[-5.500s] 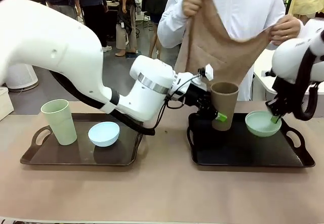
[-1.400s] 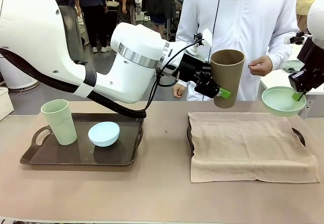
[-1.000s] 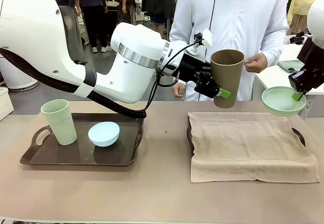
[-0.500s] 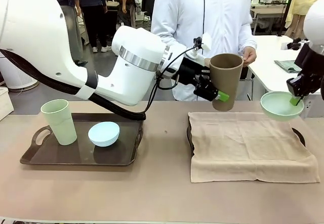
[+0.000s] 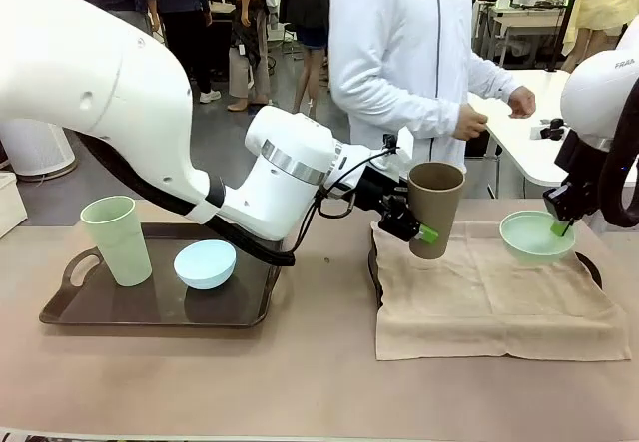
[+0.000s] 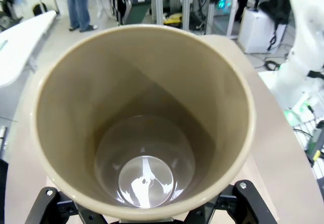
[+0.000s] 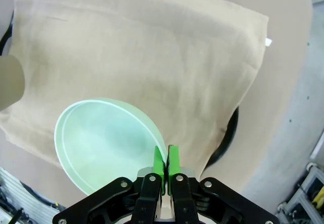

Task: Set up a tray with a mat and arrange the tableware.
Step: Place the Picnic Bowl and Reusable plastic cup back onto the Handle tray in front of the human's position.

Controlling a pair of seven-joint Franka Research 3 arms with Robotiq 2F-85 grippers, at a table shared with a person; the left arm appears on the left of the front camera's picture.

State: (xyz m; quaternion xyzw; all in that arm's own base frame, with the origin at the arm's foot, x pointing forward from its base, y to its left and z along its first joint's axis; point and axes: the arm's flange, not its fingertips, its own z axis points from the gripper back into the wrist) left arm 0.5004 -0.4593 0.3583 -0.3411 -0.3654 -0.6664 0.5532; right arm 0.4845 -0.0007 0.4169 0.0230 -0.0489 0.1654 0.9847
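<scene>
Brown cup (image 5: 434, 210) clamped in left end effector (image 5: 417, 225) over mat (image 5: 489, 302) at 10 o'clock; mint bowl (image 5: 536, 237) rim pinched by right end effector (image 5: 558, 227) at 2 o'clock; lower both level, release once seated.

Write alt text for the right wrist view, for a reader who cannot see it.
The right claw pinches the rim of a mint green bowl, holding it over a tan mat draped across a dark tray. A brown cup edges in at the left.
</scene>
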